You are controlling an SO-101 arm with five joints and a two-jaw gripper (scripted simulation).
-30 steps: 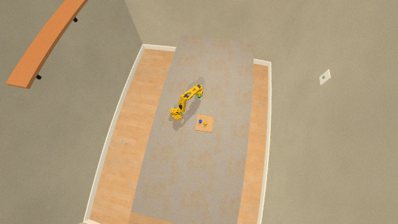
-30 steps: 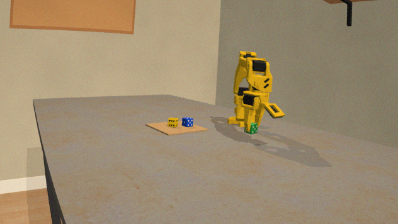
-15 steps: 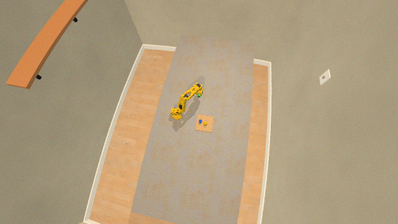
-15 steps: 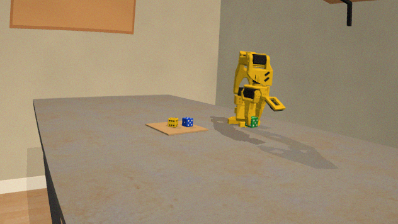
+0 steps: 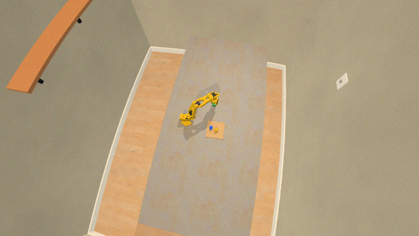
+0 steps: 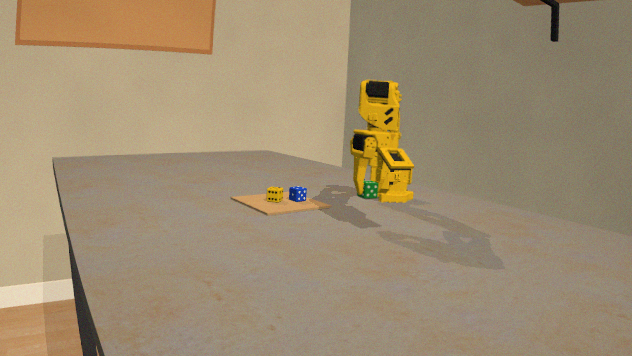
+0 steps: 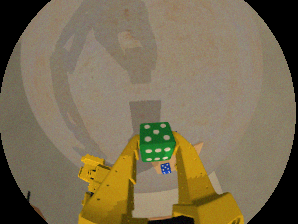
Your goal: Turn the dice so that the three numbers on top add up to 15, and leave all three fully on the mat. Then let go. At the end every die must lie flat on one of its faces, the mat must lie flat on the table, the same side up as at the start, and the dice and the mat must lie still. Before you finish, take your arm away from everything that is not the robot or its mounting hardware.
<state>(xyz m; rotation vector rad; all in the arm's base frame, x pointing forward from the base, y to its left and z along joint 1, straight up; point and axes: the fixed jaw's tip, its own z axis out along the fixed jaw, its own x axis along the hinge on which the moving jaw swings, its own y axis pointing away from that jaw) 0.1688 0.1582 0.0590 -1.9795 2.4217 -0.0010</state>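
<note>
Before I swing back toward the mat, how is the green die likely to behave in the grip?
The green die looks rigid, so squeezing probably won't deform it. Its flat sides should resist rolling, though smooth-looking faces might slip.
</note>
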